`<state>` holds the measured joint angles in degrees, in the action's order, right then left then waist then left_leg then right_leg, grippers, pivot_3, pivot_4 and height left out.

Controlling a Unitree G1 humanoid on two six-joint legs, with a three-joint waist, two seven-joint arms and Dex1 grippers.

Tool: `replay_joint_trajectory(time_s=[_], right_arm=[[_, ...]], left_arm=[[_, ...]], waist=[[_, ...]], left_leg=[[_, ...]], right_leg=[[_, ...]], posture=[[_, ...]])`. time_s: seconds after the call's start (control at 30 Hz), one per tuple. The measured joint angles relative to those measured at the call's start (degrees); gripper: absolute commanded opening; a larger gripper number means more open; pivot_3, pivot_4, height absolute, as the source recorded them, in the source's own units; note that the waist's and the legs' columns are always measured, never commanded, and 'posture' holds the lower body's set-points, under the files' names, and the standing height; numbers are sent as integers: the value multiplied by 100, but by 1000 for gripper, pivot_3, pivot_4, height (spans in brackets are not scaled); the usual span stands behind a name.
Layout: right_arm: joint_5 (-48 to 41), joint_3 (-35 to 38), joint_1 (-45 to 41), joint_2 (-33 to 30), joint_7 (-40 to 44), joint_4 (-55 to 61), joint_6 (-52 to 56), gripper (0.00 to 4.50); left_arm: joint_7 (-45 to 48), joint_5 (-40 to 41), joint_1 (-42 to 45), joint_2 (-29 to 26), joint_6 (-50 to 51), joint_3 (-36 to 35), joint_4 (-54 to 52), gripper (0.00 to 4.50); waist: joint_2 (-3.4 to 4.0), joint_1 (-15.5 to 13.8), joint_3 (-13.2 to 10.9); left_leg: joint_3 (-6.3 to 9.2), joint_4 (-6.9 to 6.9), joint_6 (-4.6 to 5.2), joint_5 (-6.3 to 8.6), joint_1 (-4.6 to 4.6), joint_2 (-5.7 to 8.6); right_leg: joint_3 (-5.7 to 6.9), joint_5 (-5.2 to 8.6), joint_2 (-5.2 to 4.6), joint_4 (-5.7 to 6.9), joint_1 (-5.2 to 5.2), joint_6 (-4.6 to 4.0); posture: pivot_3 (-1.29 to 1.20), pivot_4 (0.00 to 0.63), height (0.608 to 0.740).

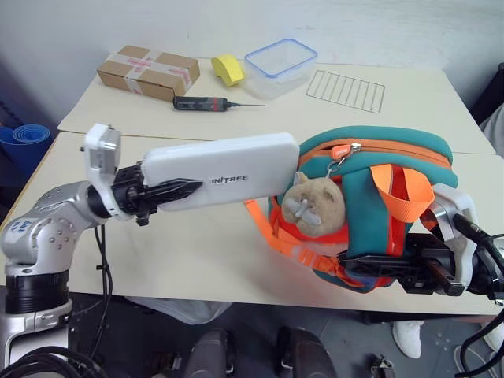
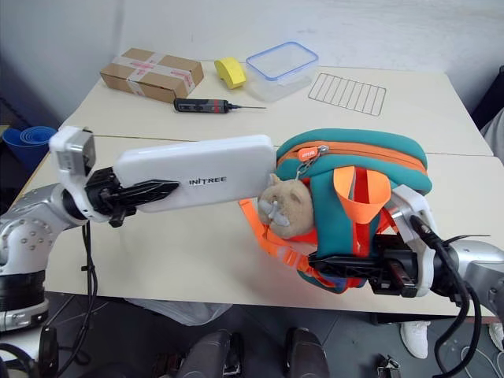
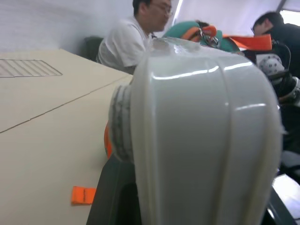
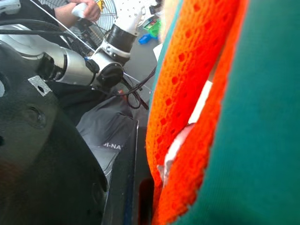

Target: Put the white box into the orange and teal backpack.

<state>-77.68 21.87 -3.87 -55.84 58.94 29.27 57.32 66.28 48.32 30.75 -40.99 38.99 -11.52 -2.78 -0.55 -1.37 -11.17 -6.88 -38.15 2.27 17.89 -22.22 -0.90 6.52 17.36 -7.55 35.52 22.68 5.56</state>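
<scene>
Gripping the lower near edge of the rounded teal fabric backpack with orange panel, trim and straps (image 1: pixel 370 201), the right gripper (image 1: pixel 391 272) has its black fingers clenched on the fabric at the near edge of the beige table (image 1: pixel 197 252). A tan plush animal toy (image 1: pixel 315 206) hangs on the backpack's front, beside loose orange webbing. To the left, the left gripper (image 1: pixel 175 191) holds one end of the flat, elongated white plastic case with rounded corners and dark lettering (image 1: pixel 224 177), jaws grasping it. The case is off the table, roughly level, its far end meeting the backpack's upper side just below the orange zip line. Farther back lie a black pen-shaped tool with a thin tip (image 1: pixel 206 103), then a brown taped cardboard box (image 1: pixel 147 72), a yellow roll (image 1: pixel 228 69), a clear blue-rimmed plastic container (image 1: pixel 280 64) and a wire rack (image 1: pixel 346 90). Seated people (image 3: pixel 129 40) appear in the left wrist view beyond the table.
</scene>
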Motion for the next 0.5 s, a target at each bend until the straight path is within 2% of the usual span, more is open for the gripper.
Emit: replay_joint_trajectory(time_s=[0.2,0.4,0.5], right_arm=[[78,-98,-38,2,17,-39,-44,28],[129,-133,-32,2,94,-49,-105,28],[187,-148,-43,2,183,-71,-109,28]], left_arm=[[93,-799,943,655,-634,738,630,1204],[139,-1401,1797,1002,-637,1562,818,1204],[138,-1731,2421,1520,-575,2038,1107,1204]], waist=[[-7,-43,-3],[-12,-21,-6],[-13,-43,-6]], left_leg=[[7,-12,13,-6,-9,6],[7,-15,24,-9,-19,13],[13,-21,31,-13,-19,19]], right_leg=[[6,-9,-1,2,-8,16],[15,-15,8,0,-9,27],[21,-16,11,0,-14,29]], posture=[[0,150,740],[0,150,740],[0,150,740]])
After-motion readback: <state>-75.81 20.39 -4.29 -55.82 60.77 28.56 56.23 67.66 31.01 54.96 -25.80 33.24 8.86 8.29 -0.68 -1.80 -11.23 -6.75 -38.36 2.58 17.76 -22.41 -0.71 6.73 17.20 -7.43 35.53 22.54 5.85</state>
